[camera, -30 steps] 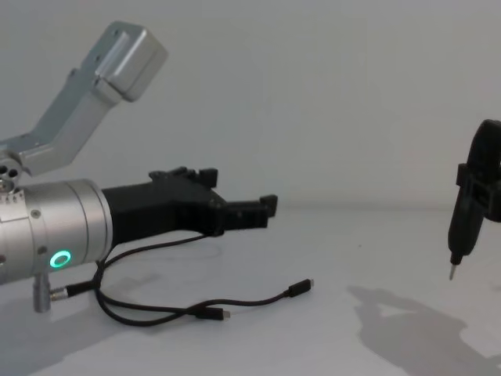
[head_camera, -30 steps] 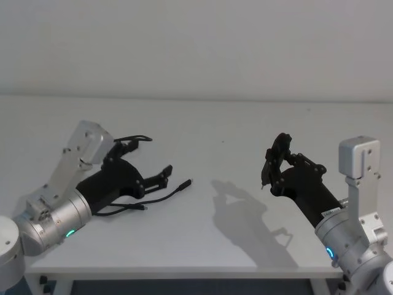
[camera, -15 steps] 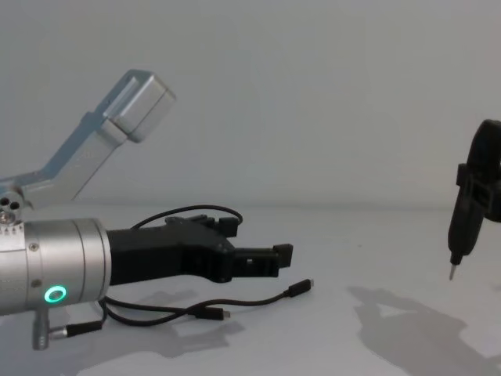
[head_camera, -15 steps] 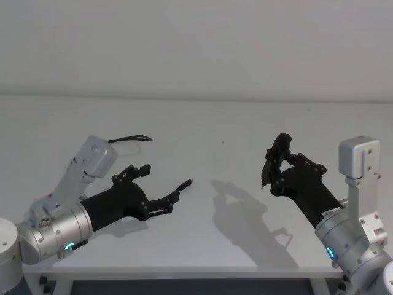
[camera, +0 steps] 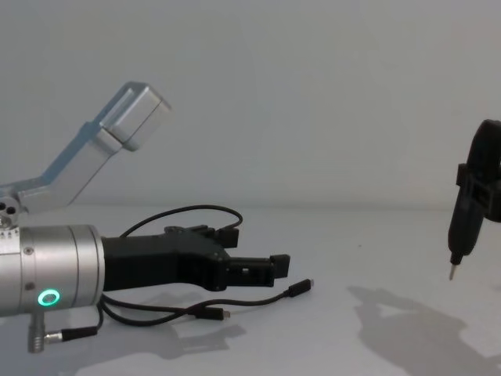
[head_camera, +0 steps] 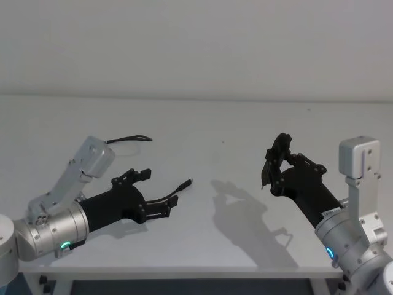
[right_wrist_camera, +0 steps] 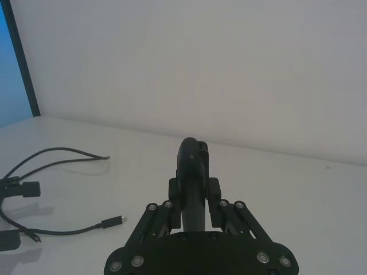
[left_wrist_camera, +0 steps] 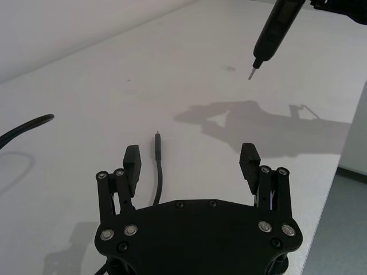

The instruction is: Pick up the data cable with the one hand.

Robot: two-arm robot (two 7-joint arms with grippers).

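Data cable (left_wrist_camera: 158, 172): one, below left gripper (left_wrist_camera: 191, 157).

Soft overhead light fills my feeds: the plain white table (head_camera: 202, 123) glows evenly; the black right end effector (head_camera: 274, 163) and its black pointed tool (camera: 459, 235) throw a crisp grey shadow, the black left end effector (head_camera: 158, 188) a fainter one.

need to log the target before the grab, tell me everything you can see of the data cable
The data cable is thin, black and flexible, lying slack on the white table in loose curves. Two small black plugs with metal tips show; one plug lies between the left gripper's open jaws, not gripped, with the cable passing beneath the gripper. A far loop arcs behind it.
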